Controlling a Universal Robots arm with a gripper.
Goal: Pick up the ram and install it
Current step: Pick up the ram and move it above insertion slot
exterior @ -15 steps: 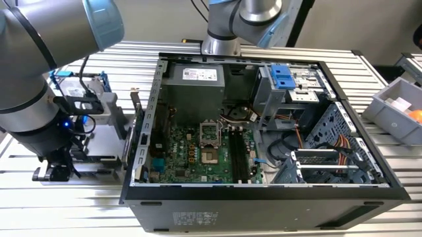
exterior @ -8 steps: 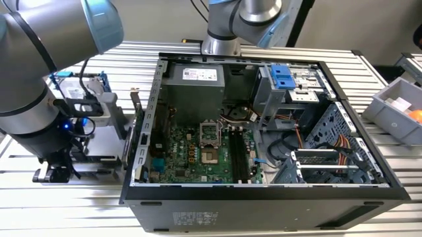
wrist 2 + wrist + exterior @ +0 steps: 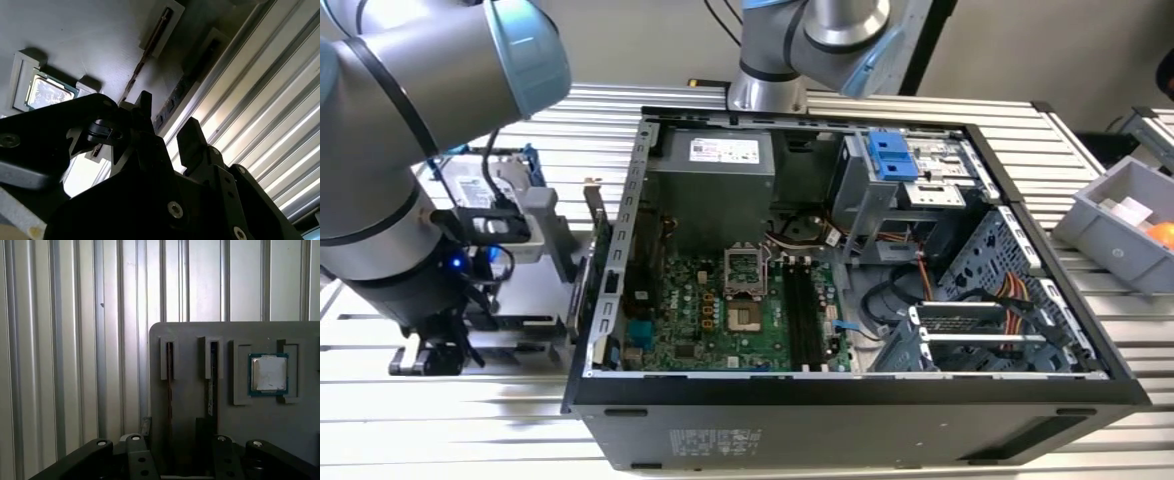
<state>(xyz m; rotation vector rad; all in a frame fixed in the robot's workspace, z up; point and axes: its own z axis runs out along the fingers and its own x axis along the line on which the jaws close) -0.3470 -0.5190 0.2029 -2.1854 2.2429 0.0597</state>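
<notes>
Two hazards apply at this stage. First, a misaligned closure: the ram stands on edge in a slot of the grey holder plate. A second stick stands in the neighbouring slot, close to one of my fingers. If I am off-centre, that finger may strike or drag the second stick, or the pads may close on the slot wall instead of the board. Second, a shallow or skewed grip: a thin board caught near one end could tilt in the jaws. It would then meet the motherboard's black memory slots at an angle and jam or bend. My gripper is low over the holder plate, at the exterior view's left. It is beside the open computer case and well apart from the memory slots. The jaws stand wide open and grip nothing. In both wrist views the ram sits in the slot farther from the processor chip and lies in line with the gap between the fingers. Whether either pad touches it I cannot tell. The ram is not lifted; it sits in its slot.
</notes>
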